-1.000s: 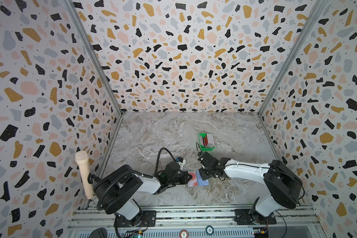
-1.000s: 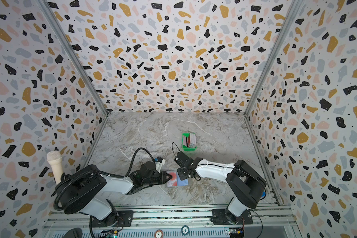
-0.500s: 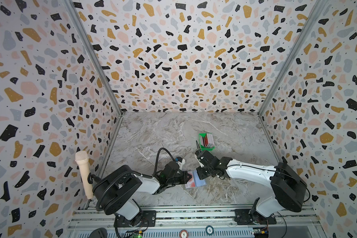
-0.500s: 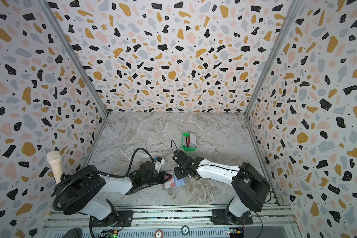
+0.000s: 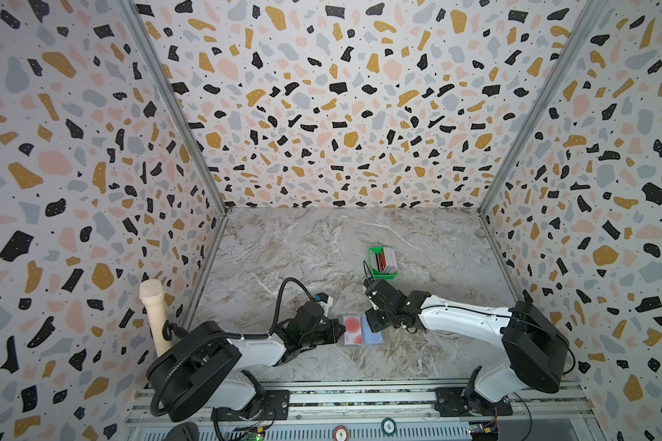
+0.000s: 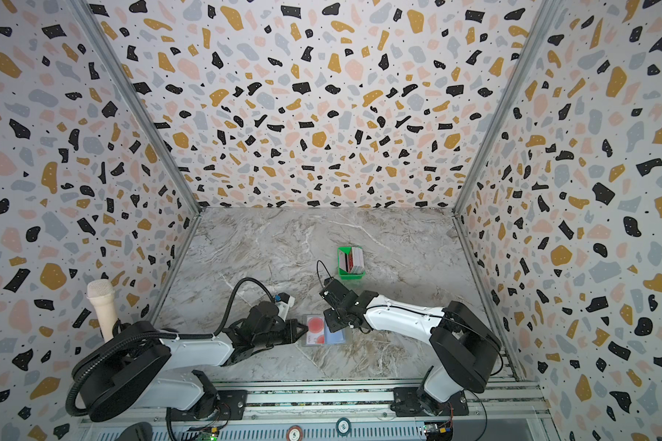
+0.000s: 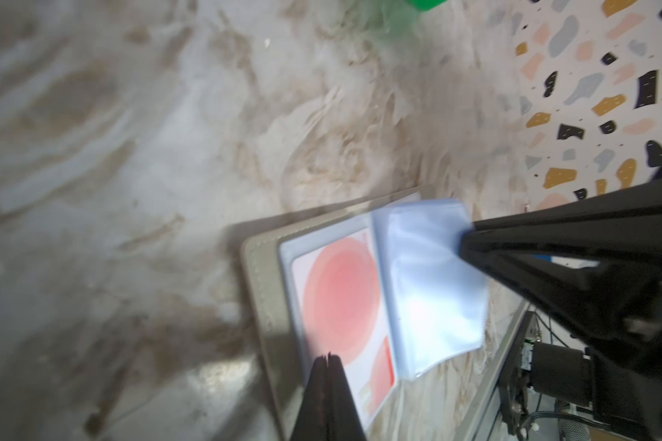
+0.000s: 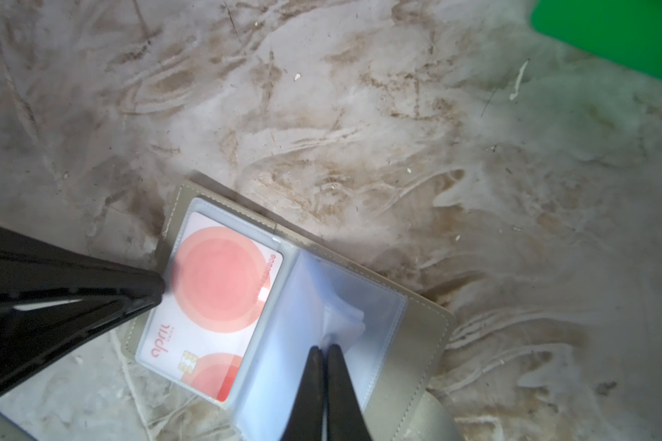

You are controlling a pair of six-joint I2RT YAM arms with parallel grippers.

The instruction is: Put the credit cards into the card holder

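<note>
The left gripper, its slim black jaws closed together with nothing between them, is pressing its tips onto the outer edge of the card holder, while the right gripper is pinching a clear sleeve tight between its closed jaws and holding that floppy, glossy leaf raised off the cover. The holder is lying open and flat near the front middle of the marble-patterned table, showing a stitched grey-taupe cover and shiny transparent pockets; in both top views its spread is running left to right, its spine pointing toward the back wall. A white card with red circles is sitting in the left pocket, long axis along the spine, chip end toward the front. The remaining cards are standing on edge in a green plastic tray well behind
</note>
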